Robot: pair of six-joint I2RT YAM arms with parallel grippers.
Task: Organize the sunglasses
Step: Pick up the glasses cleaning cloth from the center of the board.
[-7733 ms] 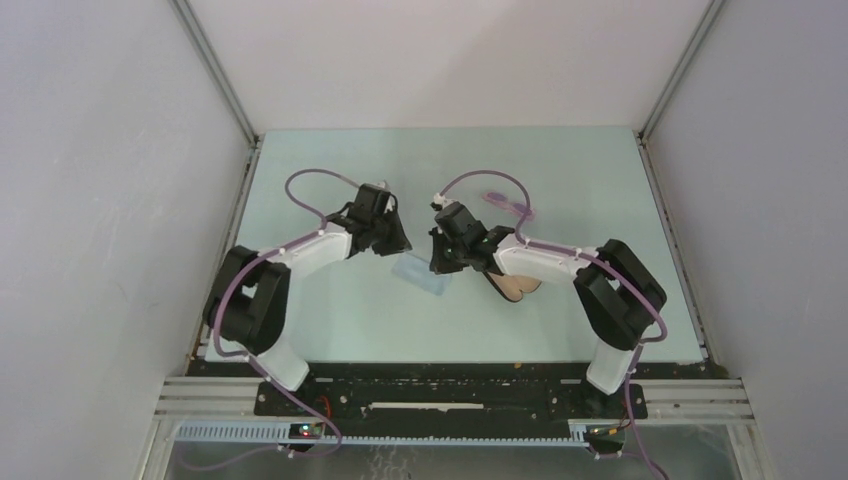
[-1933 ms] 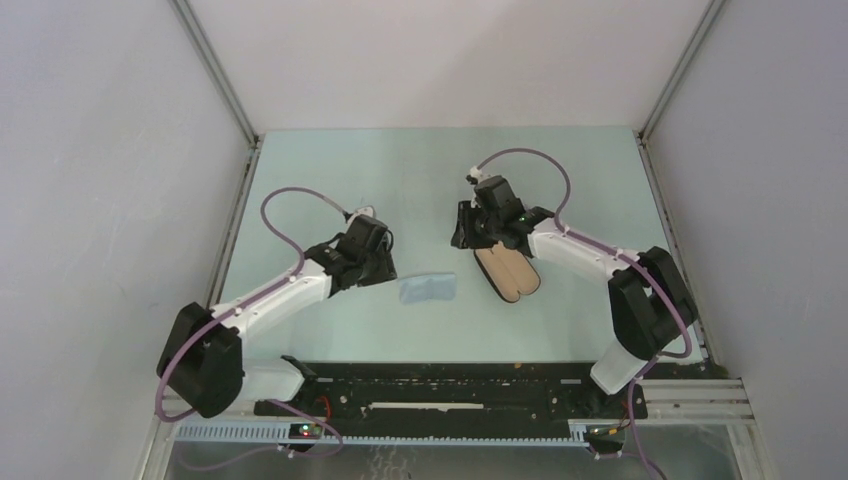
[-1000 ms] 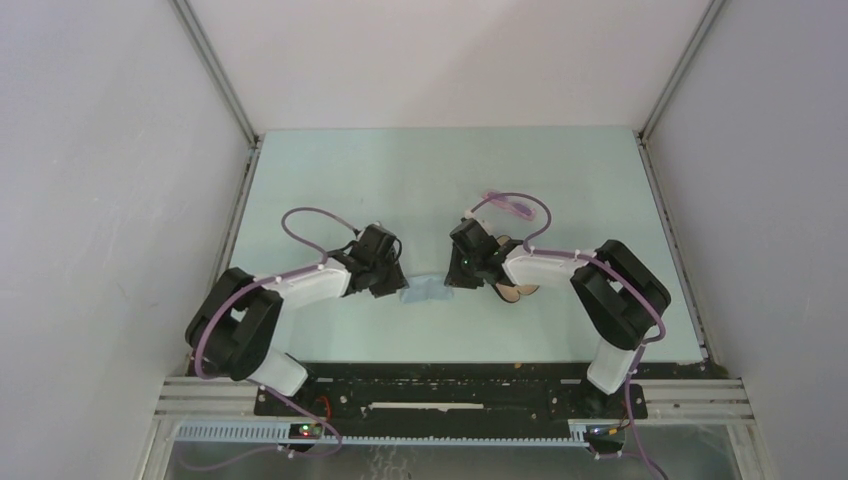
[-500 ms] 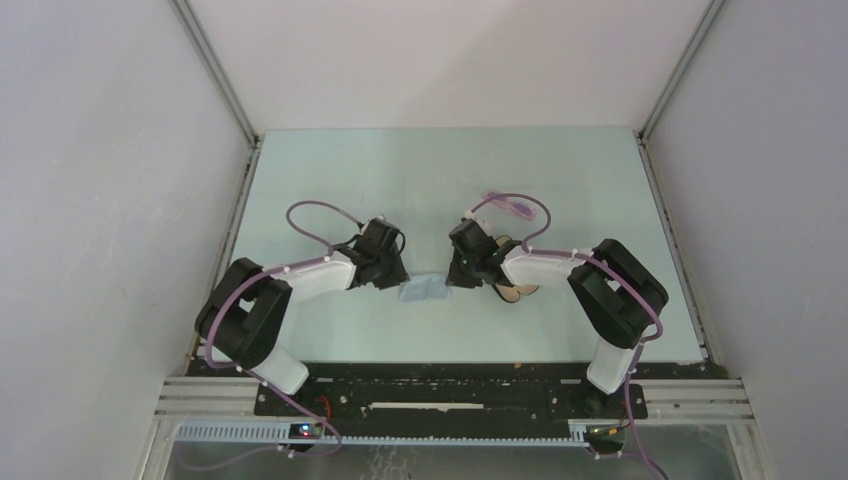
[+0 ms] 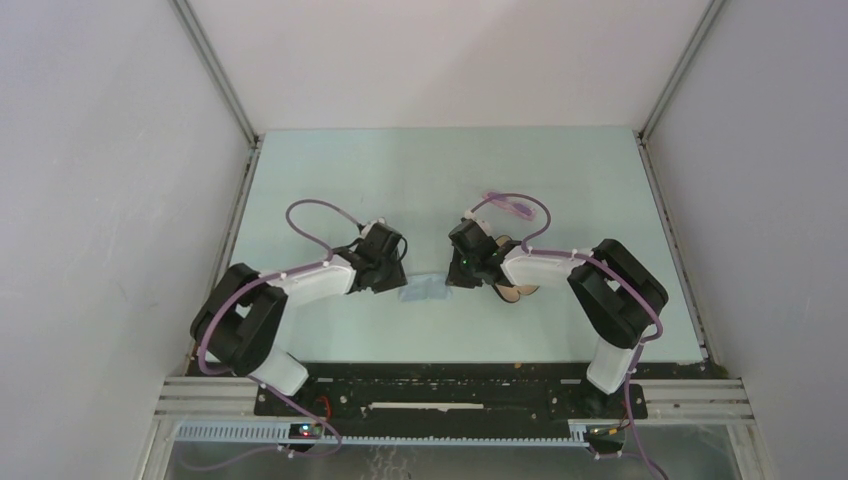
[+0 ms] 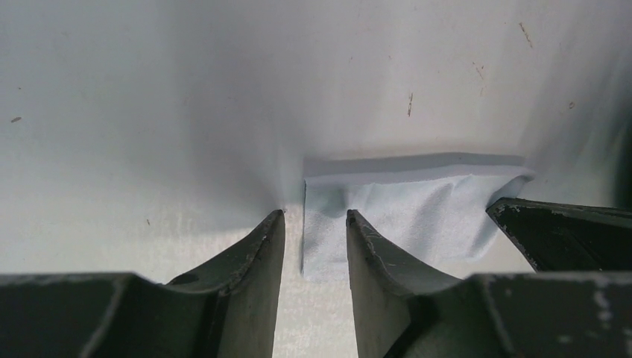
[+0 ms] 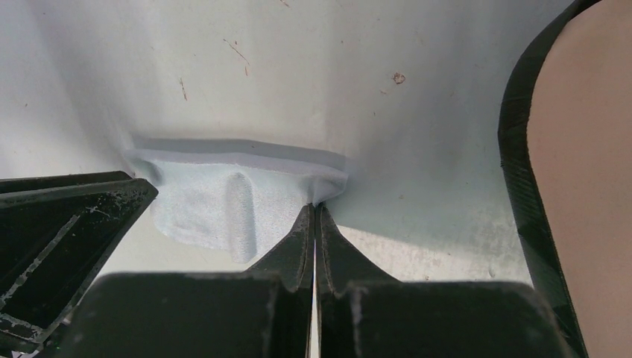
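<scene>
The sunglasses (image 5: 513, 205), a slim pink-purple pair, lie on the table behind the right arm, away from both grippers. A light blue cloth (image 5: 425, 291) lies flat between the two grippers. My right gripper (image 7: 314, 206) is shut, pinching the right corner of the cloth (image 7: 223, 198). My left gripper (image 6: 314, 216) is open and straddles the left edge of the cloth (image 6: 402, 216), with one finger (image 6: 373, 246) resting on the fabric and the other on the table. The black case (image 7: 581, 149) with tan lining lies open just right of the right gripper.
In the top view the case (image 5: 517, 291) is mostly hidden under the right forearm. The opposite gripper's black body shows at the edge of each wrist view. Grey walls enclose the pale green table (image 5: 330, 180) on three sides.
The left gripper has shifted back toward me at the cloth's left edge. The right gripper has stayed at the cloth's right corner. The cloth and the sunglasses have not moved.
</scene>
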